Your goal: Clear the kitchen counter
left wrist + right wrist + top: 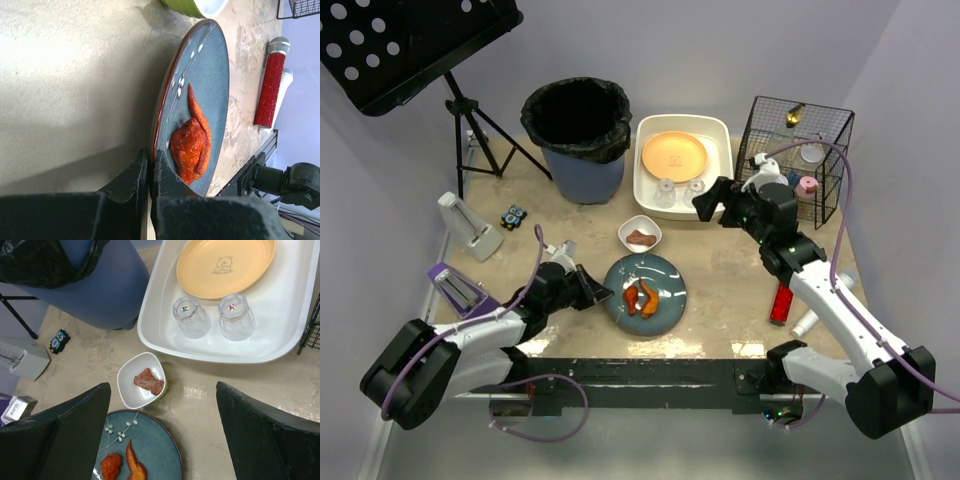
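Bowl (640,235) on kitchen counter (725,270), behind plate (665,276)

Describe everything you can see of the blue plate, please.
The plate is round, blue-grey and glazed like ceramic, with a brown rim and small white flowers painted on one side. It lies on the counter, near the front middle. Two orange-red food pieces rest on it. The left gripper is shut on its rim. A small white bowl stands close behind it.
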`<state>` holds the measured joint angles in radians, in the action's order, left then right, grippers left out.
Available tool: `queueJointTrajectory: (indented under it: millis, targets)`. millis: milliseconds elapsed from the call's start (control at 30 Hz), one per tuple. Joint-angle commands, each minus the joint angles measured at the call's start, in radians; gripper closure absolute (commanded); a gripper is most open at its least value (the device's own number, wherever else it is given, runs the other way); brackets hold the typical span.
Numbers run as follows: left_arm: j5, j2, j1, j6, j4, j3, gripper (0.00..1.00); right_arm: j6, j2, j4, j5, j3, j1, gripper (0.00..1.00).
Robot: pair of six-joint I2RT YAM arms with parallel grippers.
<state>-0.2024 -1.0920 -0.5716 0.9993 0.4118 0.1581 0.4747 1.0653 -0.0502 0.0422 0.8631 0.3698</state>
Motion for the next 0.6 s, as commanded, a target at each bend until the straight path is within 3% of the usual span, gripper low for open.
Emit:
queueJointTrajectory:
  millis: [0, 233, 567]
  targets:
    - [-0.035, -0.014, 0.039, -0.057, 0.045, 0.08, 1.0, -0.01, 0.016, -0.054, 0.001, 0.002, -0.005, 0.1]
    - [-0.267, -0.038, 0.173, -0.087, 0.166, 0.072, 1.0, -0.008, 0.07, -0.068, 0.1, -0.042, -0.005, 0.1]
    - [-0.469, -0.109, 0.185, -0.025, 0.384, 0.087, 1.0, 0.022, 0.101, 0.022, 0.173, -0.099, -0.005, 0.1]
